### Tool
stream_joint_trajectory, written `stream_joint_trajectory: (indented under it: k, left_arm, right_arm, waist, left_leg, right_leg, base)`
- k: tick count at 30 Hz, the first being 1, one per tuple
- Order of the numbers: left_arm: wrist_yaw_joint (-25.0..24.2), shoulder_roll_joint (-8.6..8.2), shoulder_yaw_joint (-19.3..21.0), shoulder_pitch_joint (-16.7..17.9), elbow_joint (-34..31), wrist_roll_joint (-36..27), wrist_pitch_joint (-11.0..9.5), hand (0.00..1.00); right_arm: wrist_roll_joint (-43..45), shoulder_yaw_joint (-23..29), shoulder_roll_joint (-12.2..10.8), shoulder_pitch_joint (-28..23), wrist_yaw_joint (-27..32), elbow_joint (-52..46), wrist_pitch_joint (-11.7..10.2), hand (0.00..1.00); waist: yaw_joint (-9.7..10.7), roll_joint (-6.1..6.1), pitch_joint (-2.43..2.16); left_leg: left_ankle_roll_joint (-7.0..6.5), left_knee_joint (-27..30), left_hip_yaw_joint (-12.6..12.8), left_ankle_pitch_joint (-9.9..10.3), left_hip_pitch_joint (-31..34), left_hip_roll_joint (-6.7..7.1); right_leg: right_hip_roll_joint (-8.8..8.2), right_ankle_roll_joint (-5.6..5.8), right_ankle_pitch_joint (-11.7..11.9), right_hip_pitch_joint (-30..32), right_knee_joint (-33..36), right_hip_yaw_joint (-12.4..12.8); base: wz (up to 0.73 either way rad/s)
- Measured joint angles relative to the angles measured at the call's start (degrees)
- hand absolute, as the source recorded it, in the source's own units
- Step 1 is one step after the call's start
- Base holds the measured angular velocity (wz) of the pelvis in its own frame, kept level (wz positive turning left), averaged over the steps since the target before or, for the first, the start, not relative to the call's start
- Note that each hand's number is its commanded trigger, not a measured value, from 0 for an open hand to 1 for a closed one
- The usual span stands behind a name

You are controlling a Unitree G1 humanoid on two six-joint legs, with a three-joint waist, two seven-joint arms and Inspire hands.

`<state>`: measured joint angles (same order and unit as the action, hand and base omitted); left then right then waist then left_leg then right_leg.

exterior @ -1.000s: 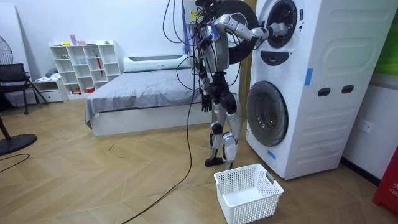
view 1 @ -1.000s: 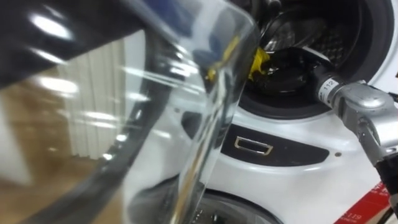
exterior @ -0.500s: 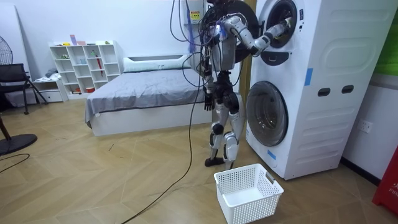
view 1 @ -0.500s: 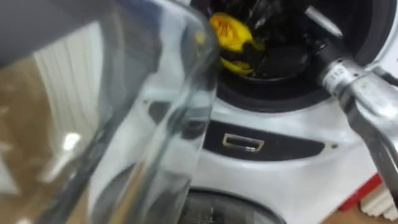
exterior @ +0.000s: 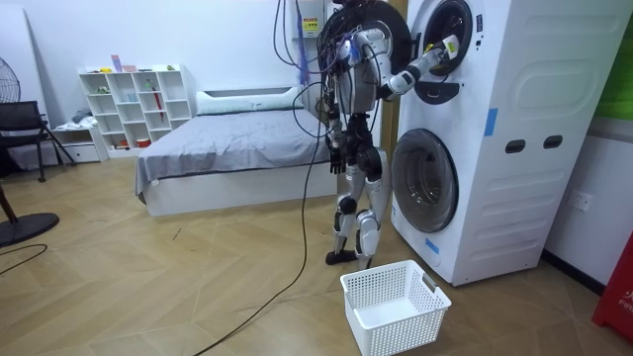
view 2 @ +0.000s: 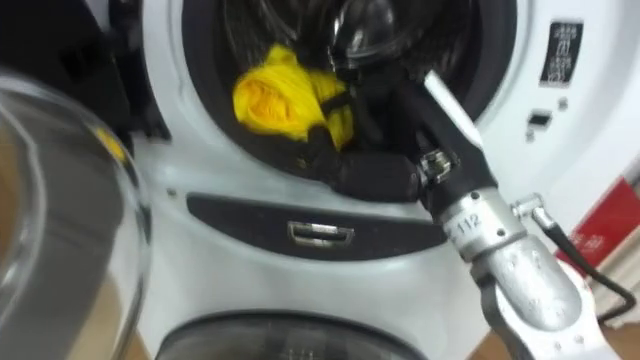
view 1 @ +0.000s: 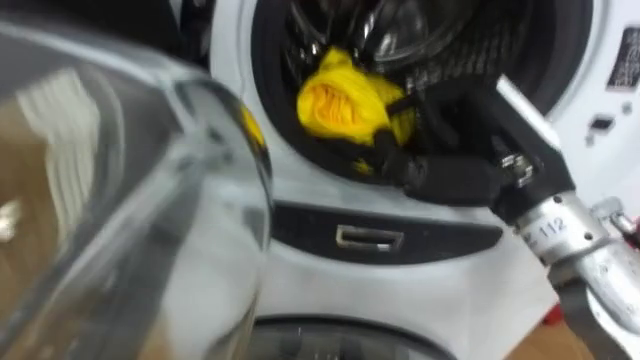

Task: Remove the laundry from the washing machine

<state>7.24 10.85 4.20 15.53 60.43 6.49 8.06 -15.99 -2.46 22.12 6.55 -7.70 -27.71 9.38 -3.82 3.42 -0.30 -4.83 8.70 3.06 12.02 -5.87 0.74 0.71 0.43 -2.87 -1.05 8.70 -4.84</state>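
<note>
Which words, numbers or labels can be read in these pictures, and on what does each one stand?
"112": on the white wrist band behind the right hand, which grips the yellow garment.
Label on the washing machine panel, upper right: too blurred to read.

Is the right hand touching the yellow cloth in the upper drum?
Touching. In the left eye view the right hand curls dark fingers round the right edge of the yellow cloth, no gap between them.

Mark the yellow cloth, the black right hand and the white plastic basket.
yellow cloth [view 1: 338, 100], left eye view, bunched middle.
right hand [view 1: 452, 175], left eye view, palm.
white plastic basket [exterior: 401, 331], room view, front wall.
</note>
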Motion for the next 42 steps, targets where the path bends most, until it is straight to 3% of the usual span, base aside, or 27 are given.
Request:
stream_joint_trajectory:
  k: [6,9,13,16,25,29,33,42]
  left_arm:
    - [1.6,-0.17,0.0,-0.5,2.0,0.1,-2.2,0.0]
    - [2.9,-0.49,0.0,-0.2,2.2,0.1,-2.2,0.0]
    - [3.8,-0.74,0.0,-0.4,3.6,-0.1,-2.5,0.0]
    - [3.9,-0.78,-0.1,-0.4,4.1,-0.1,-3.0,0.0]
    - [3.5,-0.86,-0.5,-0.3,3.7,0.7,-4.6,0.0]
    - [3.0,-0.82,-0.4,0.0,4.0,0.8,-6.0,0.0]
    - [1.9,-0.75,0.2,0.5,4.0,0.8,-6.2,0.0]
    - [1.1,-0.91,0.2,0.4,4.1,1.6,-6.9,0.0]
  right_arm:
    - [-0.4,0.5,-0.4,-2.2,-0.1,-0.3,-2.1,1.0]
    - [-0.4,1.2,-2.1,-3.6,-0.1,-0.6,-3.2,1.0]
    - [-0.5,1.2,-2.4,-4.1,-0.1,-0.5,-4.1,1.0]
    - [-0.5,1.5,-2.5,-5.5,-0.3,-0.4,-6.0,1.0]
    - [-4.3,1.8,-2.7,-5.5,-3.9,-0.8,-6.1,1.0]
    - [-11.0,3.6,-4.1,-5.5,-7.9,-1.6,-6.1,1.0]
    - [-19.9,5.6,-3.9,-5.5,-10.7,-1.7,-6.1,1.0]
    - [-30.1,7.0,-3.8,-5.5,-15.6,-2.6,-6.1,1.0]
  waist:
    - [0.2,0.01,0.0]
    - [0.1,-0.04,0.01]
    - [0.1,-0.12,0.04]
    - [0.1,-0.13,0.05]
    - [0.2,-0.04,0.01]
    - [0.3,-0.24,0.04]
    - [0.3,-0.22,0.04]
    - [0.6,0.19,-0.22]
  left_leg:
    - [-0.07,0.1,0.3,0.1,0.0,0.0]
    - [-0.08,0.1,0.3,0.1,0.0,0.0]
    - [-0.09,0.1,0.1,0.1,0.0,0.0]
    - [-0.1,0.3,-0.1,0.2,0.2,0.0]
    - [-0.1,0.3,0.2,0.2,0.3,0.04]
    - [-0.06,0.5,0.5,0.2,0.3,0.03]
    - [-0.05,0.5,1.0,0.2,0.3,0.03]
    - [0.15,0.7,1.6,0.4,0.3,0.0]
  right_leg:
    - [-0.02,0.0,0.0,0.0,0.0,0.0]
    - [-0.02,0.0,0.0,0.0,0.0,0.0]
    - [-0.04,0.0,0.0,0.0,0.0,0.0]
    - [-0.07,0.0,0.0,0.1,0.0,-0.1]
    - [-0.04,0.0,0.0,0.2,-0.1,0.0]
    - [0.03,0.0,0.0,0.2,0.0,0.0]
    - [0.04,-0.02,0.0,0.3,0.0,0.2]
    - [0.26,-0.07,0.0,0.7,0.1,1.2]
  base:
    - [-0.01]
    - [0.0]
    - [0.01]
    - [0.04]
    - [-0.02]
    - [-0.04]
    - [-0.06]
    - [-0.06]
